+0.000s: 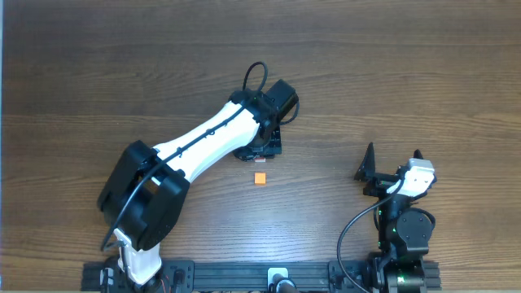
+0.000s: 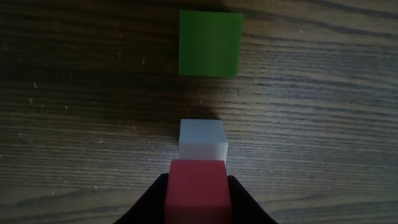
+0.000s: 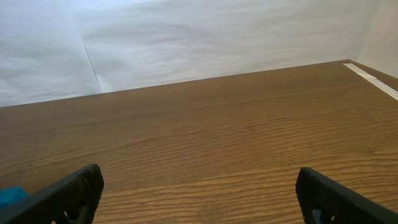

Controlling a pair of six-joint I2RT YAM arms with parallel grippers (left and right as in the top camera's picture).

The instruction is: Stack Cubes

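Observation:
In the left wrist view my left gripper [image 2: 198, 198] is shut on a red cube [image 2: 196, 186]. Right beyond the red cube a white cube [image 2: 203, 140] rests on the table, and the red cube covers its near edge. Farther on lies a green cube [image 2: 210, 42]. From above, the left arm reaches to mid-table, its gripper [image 1: 262, 146] pointing down under the wrist. A small orange cube [image 1: 260, 179] sits on the wood just in front of it. My right gripper [image 1: 393, 156] stands open near its base at the right, with nothing between its fingers [image 3: 74, 193].
The wooden table [image 1: 407, 65] is bare around the cubes. A white wall [image 3: 186, 37] rises behind the table in the right wrist view. A bit of something blue [image 3: 9, 196] shows at that view's edge beside one finger.

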